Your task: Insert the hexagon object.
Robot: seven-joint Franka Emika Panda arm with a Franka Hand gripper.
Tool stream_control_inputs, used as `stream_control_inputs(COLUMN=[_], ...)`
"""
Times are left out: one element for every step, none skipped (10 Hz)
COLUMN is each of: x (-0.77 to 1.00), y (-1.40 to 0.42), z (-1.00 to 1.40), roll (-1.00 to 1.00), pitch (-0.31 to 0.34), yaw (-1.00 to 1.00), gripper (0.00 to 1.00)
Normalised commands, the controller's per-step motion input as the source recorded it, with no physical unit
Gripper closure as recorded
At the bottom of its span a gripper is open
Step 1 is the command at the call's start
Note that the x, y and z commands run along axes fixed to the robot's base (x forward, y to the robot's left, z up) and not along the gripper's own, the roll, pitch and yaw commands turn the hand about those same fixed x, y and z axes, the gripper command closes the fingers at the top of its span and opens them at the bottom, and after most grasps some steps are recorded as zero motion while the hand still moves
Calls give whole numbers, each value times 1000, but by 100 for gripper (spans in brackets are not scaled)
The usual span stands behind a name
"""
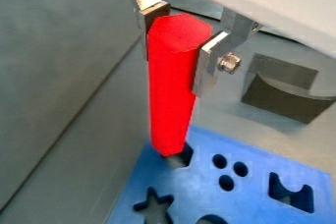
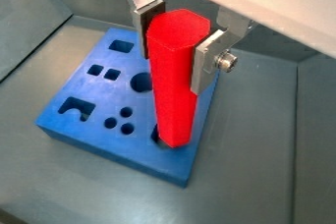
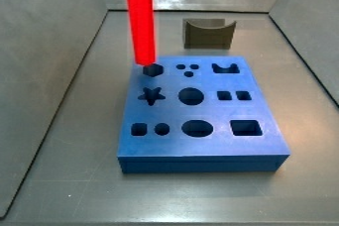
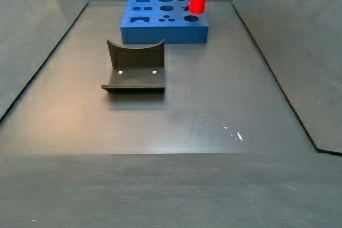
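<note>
Silver fingers [image 2: 203,61] of the gripper [image 2: 175,33] clamp the upright hexagon object [image 2: 175,76] near its top, tip just above the blue block's [image 2: 105,100] corner hole; rigid, glossy, probably slippery, so a firm flat-faced grip suits.

Lab test cell: bare grey walled enclosure [image 4: 80,92], blue block [image 3: 199,121] with shaped holes, gripper [image 2: 178,33] overhead, at the block's corner.

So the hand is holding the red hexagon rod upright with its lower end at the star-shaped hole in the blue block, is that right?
Not quite. The hand does hold the red hexagon rod upright, but its lower end is at the hexagonal hole at a corner of the blue block, not the star-shaped hole. A side view shows this.
</note>
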Motion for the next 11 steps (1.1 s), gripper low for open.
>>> stream_control_inputs(x=[91,54,0,0,100,243,360,443,377,117,0], y=[94,-3,-49,-117,-160,-146,-77,-26,0,0,0], z=[-309,-271,-229,-289,-411,-466,-494,-526,-546,-603,-671], roll=[0,69,87,149,74,63,63,70,86,94,96], pitch=[-191,-117,-77,-91,-131,-113,-84,-54,-57,-130,-196], yaw=[-214,0,54,46,17,0,0,0,0,0,-80], gripper=[100,100,100,100,100,100,100,100,100,100,100])
